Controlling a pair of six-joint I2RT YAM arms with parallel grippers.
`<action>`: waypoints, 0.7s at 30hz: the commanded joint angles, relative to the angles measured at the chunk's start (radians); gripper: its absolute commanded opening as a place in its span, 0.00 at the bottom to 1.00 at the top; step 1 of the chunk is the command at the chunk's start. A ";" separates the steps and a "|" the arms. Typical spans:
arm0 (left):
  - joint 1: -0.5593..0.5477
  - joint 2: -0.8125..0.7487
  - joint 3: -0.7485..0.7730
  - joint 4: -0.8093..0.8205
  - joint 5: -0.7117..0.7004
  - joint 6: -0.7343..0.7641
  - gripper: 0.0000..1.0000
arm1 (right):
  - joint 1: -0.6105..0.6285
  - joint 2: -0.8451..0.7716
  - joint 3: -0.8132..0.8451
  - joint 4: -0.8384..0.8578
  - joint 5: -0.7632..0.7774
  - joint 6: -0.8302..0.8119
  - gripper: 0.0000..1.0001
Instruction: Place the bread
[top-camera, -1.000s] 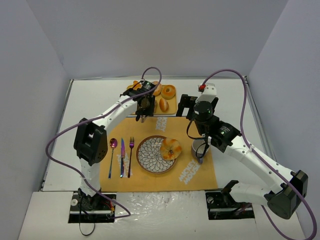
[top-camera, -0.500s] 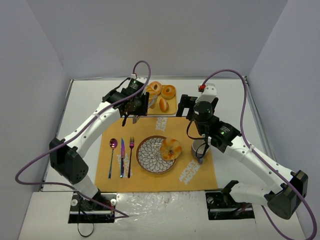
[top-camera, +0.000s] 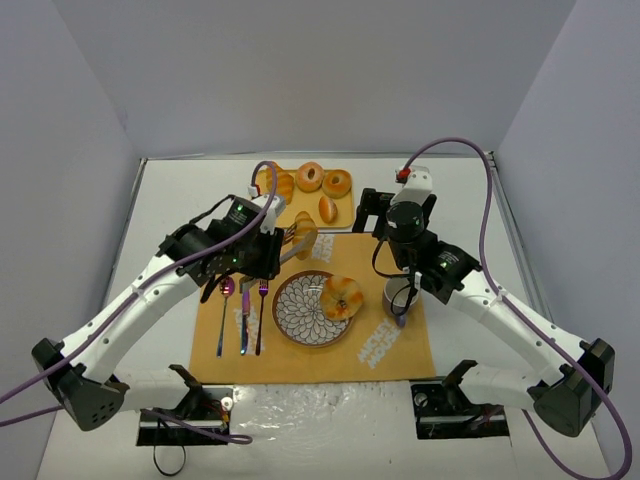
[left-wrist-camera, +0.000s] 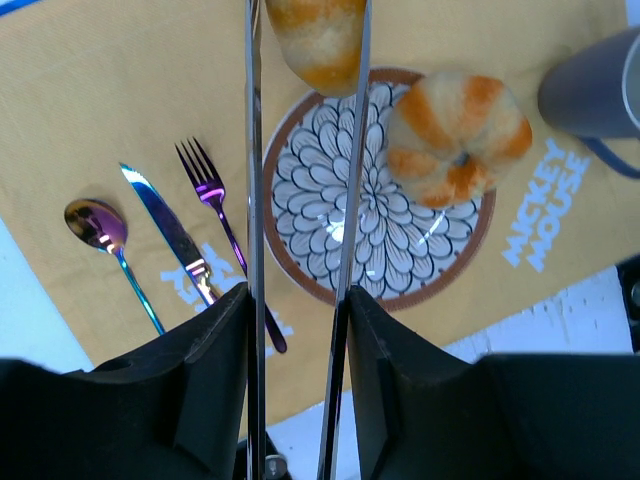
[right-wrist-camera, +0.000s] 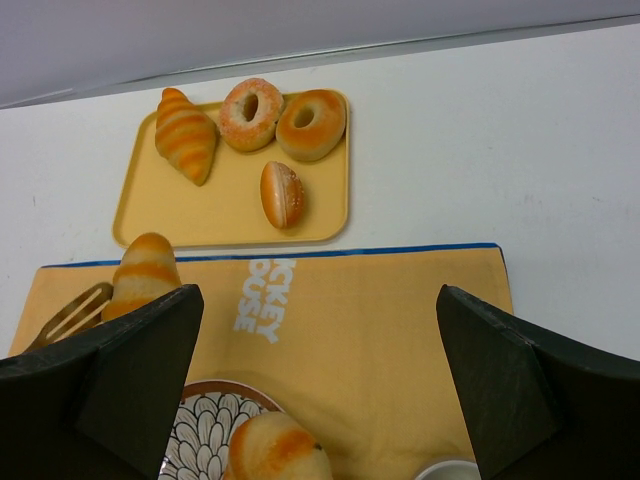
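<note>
While the elongated roll (left-wrist-camera: 318, 40) was clenched between the blades of the tongs (left-wrist-camera: 254, 150), themselves squeezed by the left tool (left-wrist-camera: 298, 300), it was held in the air, seemingly over the far rim of the plate (left-wrist-camera: 395, 235). The round knotted bun (left-wrist-camera: 458, 135) was already seated on the plate's right side, so the bare left half was judged the spot to aim for. The roll would best be brought slightly nearer and lowered until it rested clear of the bun before the squeeze was eased. A high release could send it toward the fork (left-wrist-camera: 215, 205). The right tool (right-wrist-camera: 315, 292) was spread wide, grasping nothing.
</note>
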 joint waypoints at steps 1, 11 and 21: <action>-0.056 -0.087 -0.034 -0.040 0.014 0.005 0.00 | -0.004 0.004 0.025 0.047 0.040 -0.006 1.00; -0.133 -0.159 -0.151 -0.066 0.001 -0.037 0.00 | -0.004 0.007 0.032 0.047 0.036 -0.005 1.00; -0.142 -0.185 -0.240 -0.041 0.034 -0.046 0.00 | -0.004 0.022 0.043 0.047 0.023 -0.006 1.00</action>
